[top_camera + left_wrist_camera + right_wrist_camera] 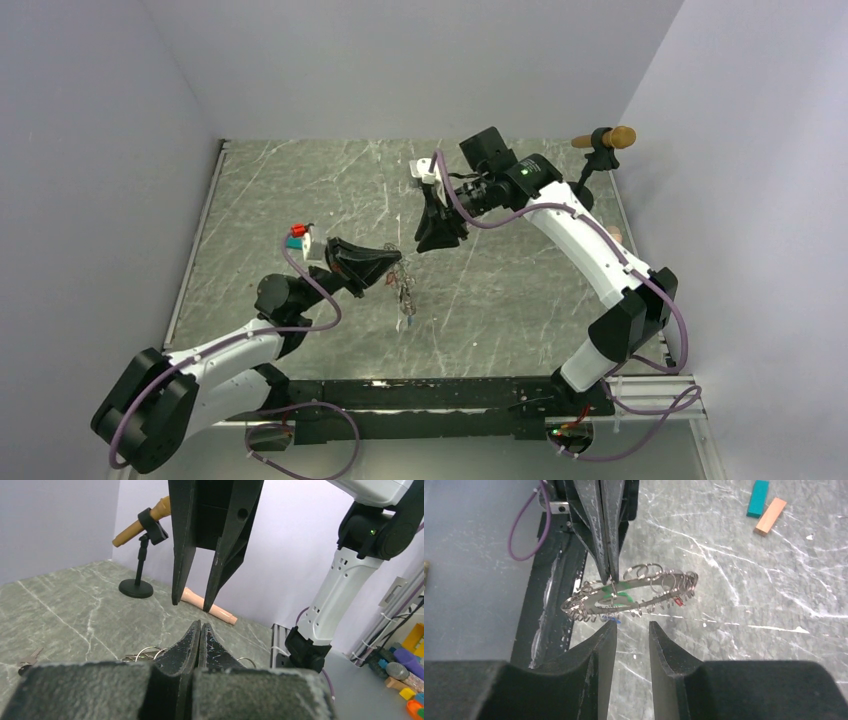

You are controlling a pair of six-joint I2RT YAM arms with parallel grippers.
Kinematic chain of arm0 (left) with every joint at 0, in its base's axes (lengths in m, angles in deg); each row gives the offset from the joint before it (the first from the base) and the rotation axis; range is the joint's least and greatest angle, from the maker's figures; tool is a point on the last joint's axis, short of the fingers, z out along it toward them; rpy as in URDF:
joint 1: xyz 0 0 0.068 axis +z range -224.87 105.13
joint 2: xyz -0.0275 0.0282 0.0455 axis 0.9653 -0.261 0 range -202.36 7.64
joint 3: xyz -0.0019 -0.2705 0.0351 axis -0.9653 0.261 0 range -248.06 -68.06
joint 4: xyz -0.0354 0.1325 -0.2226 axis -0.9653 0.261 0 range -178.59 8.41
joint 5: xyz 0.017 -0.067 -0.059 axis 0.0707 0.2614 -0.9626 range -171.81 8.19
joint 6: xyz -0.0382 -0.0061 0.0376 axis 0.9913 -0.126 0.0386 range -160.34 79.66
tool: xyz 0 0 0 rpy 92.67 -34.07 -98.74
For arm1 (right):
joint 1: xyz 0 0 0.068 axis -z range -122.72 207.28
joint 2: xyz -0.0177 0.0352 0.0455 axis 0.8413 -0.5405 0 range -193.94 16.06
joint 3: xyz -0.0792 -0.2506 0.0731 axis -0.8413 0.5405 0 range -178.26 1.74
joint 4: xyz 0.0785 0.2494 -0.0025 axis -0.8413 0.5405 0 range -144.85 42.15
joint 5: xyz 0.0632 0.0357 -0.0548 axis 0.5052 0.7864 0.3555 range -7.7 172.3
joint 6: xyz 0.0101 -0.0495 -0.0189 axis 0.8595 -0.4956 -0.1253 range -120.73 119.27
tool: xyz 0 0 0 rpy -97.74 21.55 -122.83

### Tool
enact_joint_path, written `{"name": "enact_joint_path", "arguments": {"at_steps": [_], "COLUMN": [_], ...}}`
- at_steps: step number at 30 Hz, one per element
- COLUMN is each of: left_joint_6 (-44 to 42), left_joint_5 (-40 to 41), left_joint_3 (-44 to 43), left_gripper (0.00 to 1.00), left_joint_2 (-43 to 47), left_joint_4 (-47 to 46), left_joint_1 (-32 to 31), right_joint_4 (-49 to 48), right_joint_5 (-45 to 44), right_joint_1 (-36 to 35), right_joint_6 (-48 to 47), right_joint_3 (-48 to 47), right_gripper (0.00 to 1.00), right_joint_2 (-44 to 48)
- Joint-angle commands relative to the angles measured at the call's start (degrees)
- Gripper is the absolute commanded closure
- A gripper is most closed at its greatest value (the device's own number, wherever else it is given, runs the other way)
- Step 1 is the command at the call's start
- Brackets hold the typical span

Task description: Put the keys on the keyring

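Pinching the keyring (589, 604) by its rim at centre of the right wrist view, the left pincer (610, 577) is closed tight; a green key (623, 586) shows inside the ring. Just below, the right pincer (629, 627) stands part-open, holding nothing. Overhead, the keyring is merely a small tangle mid-frame over the tabletop (300, 190).

White shells and black joints on both arms (215, 355), purple cables (510, 532) alongside, black tapered left hand (399, 264) and right hand (428, 246)

Soft, even overhead light, with only faint shadows on the table (300, 190). Both wrist views blur at their bottom edge; scratches glint white.
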Motion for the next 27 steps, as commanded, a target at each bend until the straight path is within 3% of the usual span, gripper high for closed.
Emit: {"name": "enact_joint_path", "arguments": {"at_steps": [1,11,27], "left_joint_6": [2.9,6.6,5.8], "left_joint_5": [-5.6,-7.0,-5.6], "left_joint_3": [-1.2,-1.5,-1.2], "left_gripper": [1.00,1.00,1.00], "left_joint_2": [-1.8,-5.4,-4.0], "left_joint_4": [-10.2,-16.7,-15.2], "left_joint_1": [1.1,1.5,1.6], "right_joint_4": [-2.7,-3.3,-2.3], "right_joint_5": [5.7,6.8,8.0], "right_joint_1": [-0.2,-2.1,-3.2], "right_joint_6": [1.9,2.4,1.2], "right_joint_3": [-0.1,0.5,0.7], "right_gripper": [0.68,0.76,0.75], "right_joint_2": [0.8,-1.2,-2.4]}}
